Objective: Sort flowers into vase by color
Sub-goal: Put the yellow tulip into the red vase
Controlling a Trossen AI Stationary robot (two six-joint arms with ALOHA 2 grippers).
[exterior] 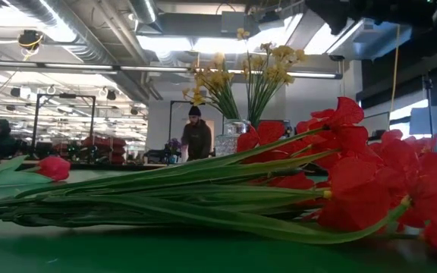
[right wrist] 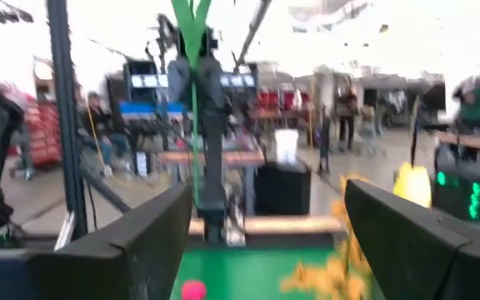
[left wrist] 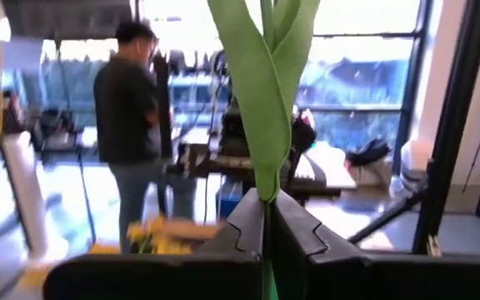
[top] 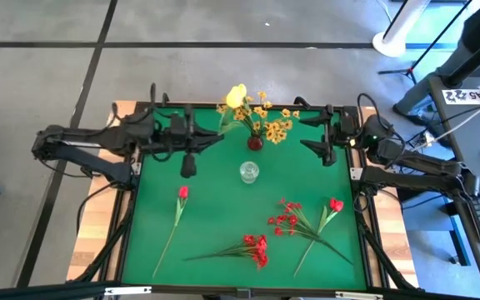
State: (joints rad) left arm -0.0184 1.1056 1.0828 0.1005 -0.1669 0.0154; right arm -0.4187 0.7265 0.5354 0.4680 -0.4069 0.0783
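Left jaws (left wrist: pixel 267 229) pinch a yellow tulip's (top: pixel 237 94) smooth green stem over the dark vase (top: pixel 255 142) of yellow sprays (top: pixel 275 125), right jaws (right wrist: pixel 265 225) wide and empty, red flowers (top: pixel 257 248) lying on the green surface (top: pixel 215 208) beside a clear glass vase (top: pixel 249 172).

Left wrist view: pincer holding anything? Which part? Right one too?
The left pincer is shut on the green stem and leaves of a yellow tulip, well below the blossom, at the vase. The right pincer is open, holding nothing.
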